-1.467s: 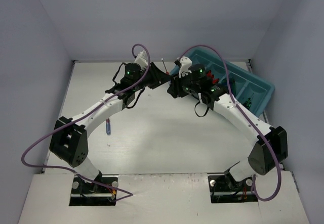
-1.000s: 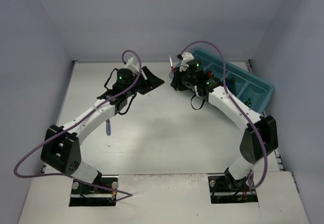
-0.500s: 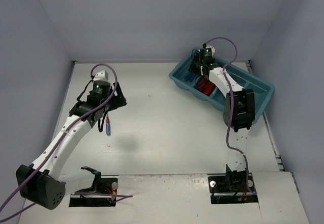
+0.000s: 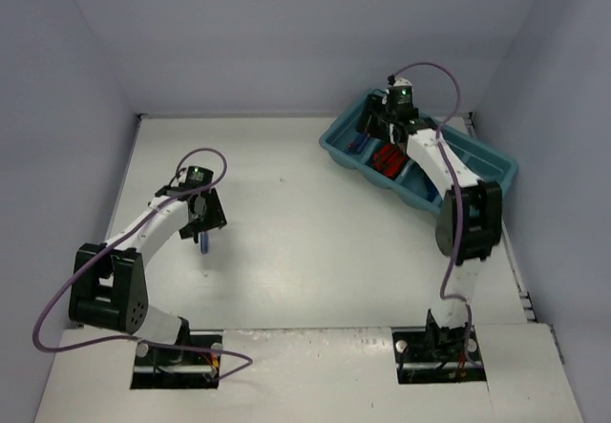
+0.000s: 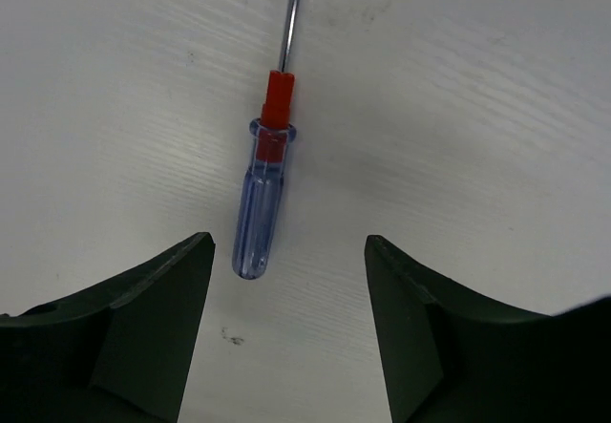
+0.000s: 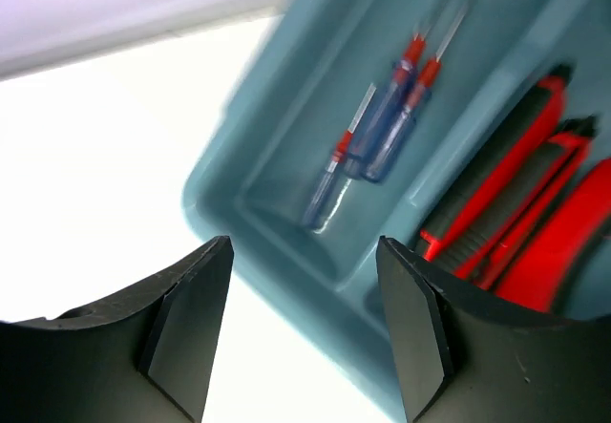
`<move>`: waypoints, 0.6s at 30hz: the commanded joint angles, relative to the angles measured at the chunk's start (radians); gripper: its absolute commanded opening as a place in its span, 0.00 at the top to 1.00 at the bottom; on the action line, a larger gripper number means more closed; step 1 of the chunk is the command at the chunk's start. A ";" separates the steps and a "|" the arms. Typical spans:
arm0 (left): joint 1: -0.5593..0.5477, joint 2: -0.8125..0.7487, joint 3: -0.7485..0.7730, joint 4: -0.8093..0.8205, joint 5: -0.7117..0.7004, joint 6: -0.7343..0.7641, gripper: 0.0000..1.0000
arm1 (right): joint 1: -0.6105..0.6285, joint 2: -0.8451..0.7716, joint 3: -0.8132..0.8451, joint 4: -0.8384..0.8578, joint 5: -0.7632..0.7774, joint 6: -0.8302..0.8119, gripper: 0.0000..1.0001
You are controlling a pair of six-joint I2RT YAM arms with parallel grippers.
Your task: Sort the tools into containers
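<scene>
One screwdriver (image 5: 260, 215) with a clear blue handle and a red collar lies on the white table, its shaft pointing away from me. My left gripper (image 5: 289, 256) hovers open just behind the handle's end, with nothing between its fingers (image 5: 153, 318). In the top view that gripper (image 4: 203, 222) sits right over the screwdriver (image 4: 203, 243). My right gripper (image 6: 305, 251) is open and empty above the near-left corner of the teal tray (image 6: 277, 127). Three blue-handled screwdrivers (image 6: 377, 137) lie in the tray's end compartment, and red utility knives (image 6: 516, 184) lie in the one beside it.
The long teal tray (image 4: 503, 167) stands slanted at the back right, near the right wall. My right gripper (image 4: 368, 132) reaches over its left end. Grey walls close in the table on three sides.
My right arm carried a screwdriver from the table's middle to the tray's left end and opened. My left arm swung toward the front and left, down to the lone screwdriver.
</scene>
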 commanded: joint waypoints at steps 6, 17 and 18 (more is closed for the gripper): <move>0.069 0.182 0.054 0.096 0.024 0.039 0.58 | 0.003 -0.463 -0.286 0.060 -0.038 -0.094 0.40; 0.059 0.078 0.019 0.258 0.228 -0.009 1.00 | 0.069 -0.658 -0.479 0.065 -0.159 -0.170 0.38; 0.054 0.042 0.022 0.282 0.263 -0.027 1.00 | 0.088 -0.660 -0.487 0.065 -0.185 -0.182 0.38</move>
